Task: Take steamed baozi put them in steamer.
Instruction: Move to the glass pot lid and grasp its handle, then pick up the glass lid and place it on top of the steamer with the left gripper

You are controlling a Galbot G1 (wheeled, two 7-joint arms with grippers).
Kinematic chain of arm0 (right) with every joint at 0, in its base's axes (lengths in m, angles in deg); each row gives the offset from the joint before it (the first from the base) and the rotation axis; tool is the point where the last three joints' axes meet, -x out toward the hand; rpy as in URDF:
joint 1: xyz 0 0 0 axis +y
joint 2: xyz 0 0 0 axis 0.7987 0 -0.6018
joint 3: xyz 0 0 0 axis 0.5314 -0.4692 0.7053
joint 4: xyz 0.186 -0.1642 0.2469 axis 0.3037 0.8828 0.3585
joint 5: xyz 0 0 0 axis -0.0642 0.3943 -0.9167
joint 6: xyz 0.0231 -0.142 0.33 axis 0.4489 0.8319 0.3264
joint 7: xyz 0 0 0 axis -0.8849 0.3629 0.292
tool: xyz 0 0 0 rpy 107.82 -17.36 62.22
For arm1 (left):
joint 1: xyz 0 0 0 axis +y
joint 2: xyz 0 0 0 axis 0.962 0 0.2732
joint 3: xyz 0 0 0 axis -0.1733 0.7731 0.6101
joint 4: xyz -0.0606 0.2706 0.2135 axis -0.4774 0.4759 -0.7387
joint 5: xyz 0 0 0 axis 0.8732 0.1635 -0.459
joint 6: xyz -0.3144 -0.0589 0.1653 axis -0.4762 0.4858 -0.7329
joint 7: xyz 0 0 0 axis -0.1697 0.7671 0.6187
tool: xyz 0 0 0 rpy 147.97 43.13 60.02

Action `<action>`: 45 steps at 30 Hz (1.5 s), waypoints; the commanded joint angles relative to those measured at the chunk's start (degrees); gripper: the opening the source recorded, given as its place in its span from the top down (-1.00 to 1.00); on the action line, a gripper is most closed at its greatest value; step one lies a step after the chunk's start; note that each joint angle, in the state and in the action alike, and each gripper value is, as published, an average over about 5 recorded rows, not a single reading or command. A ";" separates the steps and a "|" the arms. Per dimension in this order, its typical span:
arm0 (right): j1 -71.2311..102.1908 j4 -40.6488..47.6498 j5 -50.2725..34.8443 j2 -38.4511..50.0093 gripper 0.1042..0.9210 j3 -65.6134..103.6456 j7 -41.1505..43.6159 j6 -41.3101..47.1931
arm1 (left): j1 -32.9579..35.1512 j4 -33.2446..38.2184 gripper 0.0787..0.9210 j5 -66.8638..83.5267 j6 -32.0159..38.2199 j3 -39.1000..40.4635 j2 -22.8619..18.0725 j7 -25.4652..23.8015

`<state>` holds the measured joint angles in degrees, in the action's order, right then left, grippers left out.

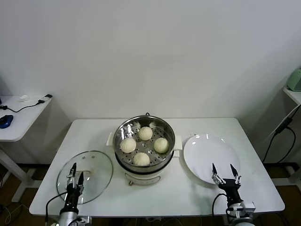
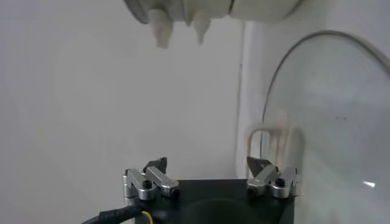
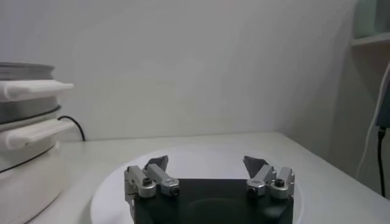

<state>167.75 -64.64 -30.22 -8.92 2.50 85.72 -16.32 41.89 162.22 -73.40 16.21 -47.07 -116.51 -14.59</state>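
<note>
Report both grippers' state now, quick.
Left gripper: open, holding nothing, over the glass lid.
Right gripper: open, holding nothing, at the plate's near edge.

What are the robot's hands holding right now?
Nothing. The left gripper sits open over the glass lid, and the right gripper sits open by the plate.

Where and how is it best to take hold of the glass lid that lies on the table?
Probably by the handle at the centre of the glass lid, coming in level from the near side, one finger above its bar and one below. The lid lies flat on the table with a thin rim, so its edge gives little purchase. The open left claw is nearest.
</note>
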 commanded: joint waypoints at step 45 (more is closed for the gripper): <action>-1.81 -2.12 2.30 -1.72 -0.76 -0.45 -0.39 1.45 | -6.13 -4.06 0.87 -0.77 -1.75 -0.55 -0.75 0.44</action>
<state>165.80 -66.01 -27.98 -10.76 1.89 85.32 -15.12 36.05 155.43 -74.88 13.99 -47.66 -117.17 -14.45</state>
